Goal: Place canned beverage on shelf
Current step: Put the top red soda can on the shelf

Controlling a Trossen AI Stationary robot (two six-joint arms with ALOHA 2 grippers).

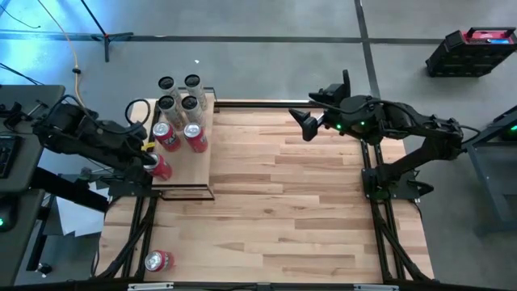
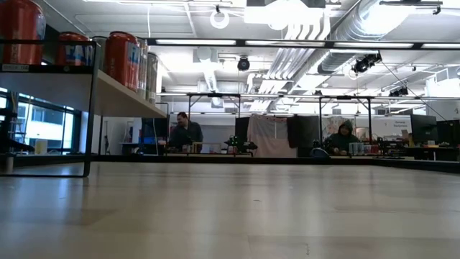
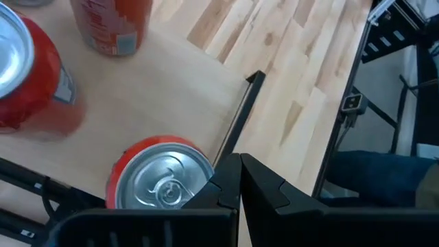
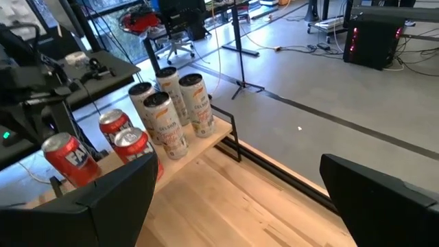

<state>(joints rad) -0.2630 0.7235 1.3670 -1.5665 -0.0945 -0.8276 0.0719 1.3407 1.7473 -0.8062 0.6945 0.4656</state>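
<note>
The left claw (image 1: 149, 155) was shut tight, empty, just beside a red can (image 1: 161, 167) standing on the shelf (image 1: 190, 174). It should pull away slowly without bumping the can. The right claw (image 1: 311, 113) hung wide apart.

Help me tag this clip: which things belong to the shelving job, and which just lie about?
Job: shelf, red cans and pale tall cans on it, red can on the table, left gripper, jaws shut.
About: right gripper, black case.
</note>
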